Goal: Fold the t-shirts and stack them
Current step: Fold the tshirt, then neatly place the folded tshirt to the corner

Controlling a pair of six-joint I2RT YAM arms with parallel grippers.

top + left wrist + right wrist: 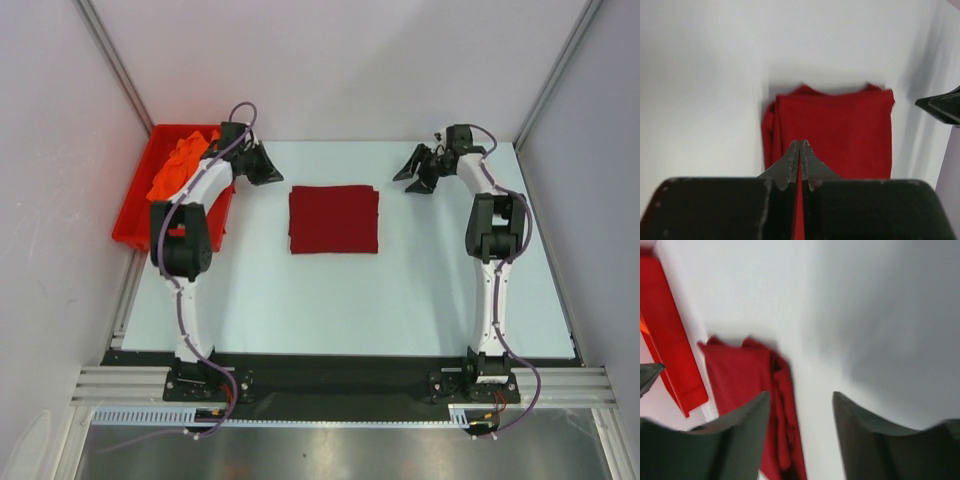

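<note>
Jaws either side of folded maroon t-shirt (333,219), neither touching.

Plain maroon t-shirt (333,219), bright orange t-shirt (180,165) in a red bin (133,210), pale table (350,300).

A red plastic bin (133,212) sits at the far left edge of the pale table (350,300), right next to a white wall (60,150).

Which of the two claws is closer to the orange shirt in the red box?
Left. The left gripper hangs just beside the box, close to the orange shirt. The right gripper is across the table, beyond the folded dark red shirt.
</note>
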